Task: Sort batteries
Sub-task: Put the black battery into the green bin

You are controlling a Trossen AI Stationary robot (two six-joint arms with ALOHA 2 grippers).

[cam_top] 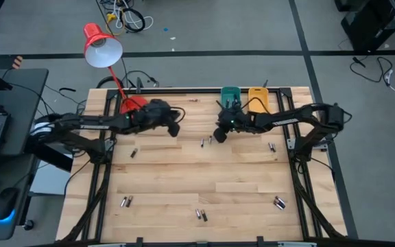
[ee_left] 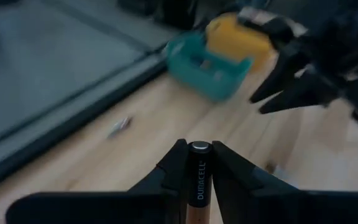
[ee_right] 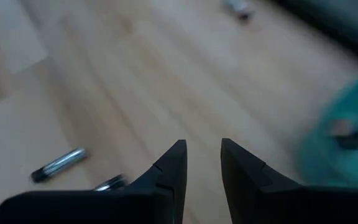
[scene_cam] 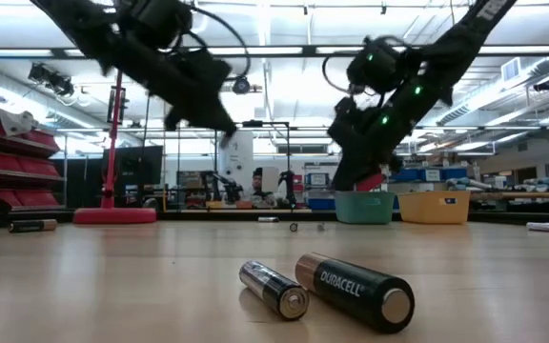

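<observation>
My left gripper (ee_left: 199, 149) is shut on a black-and-copper battery (ee_left: 199, 174) above the table's far left part (cam_top: 174, 128). It points toward the teal bin (ee_left: 209, 65) and the yellow bin (ee_left: 238, 37). My right gripper (ee_right: 202, 149) hangs over the table in front of the teal bin (cam_top: 219, 135), its fingers a little apart with nothing between them. Two loose batteries (ee_right: 58, 165) (ee_right: 110, 182) lie on their sides on the wood just beside it. My left gripper pinches the battery between its two fingers, which lie along its black body (ee_left: 199, 163). The battery's silvery end (ee_left: 200, 147) shows at the fingertips, pointing forward. The fingers slant slightly down toward the bins at the far side. The battery is lifted clear of the table.
Other batteries lie scattered on the wooden table: one at the left (cam_top: 134, 152), two at the right (cam_top: 271, 146), and several near the front edge (cam_top: 125, 201) (cam_top: 200, 215) (cam_top: 279, 202). A red lamp (cam_top: 101, 48) stands at the far left corner.
</observation>
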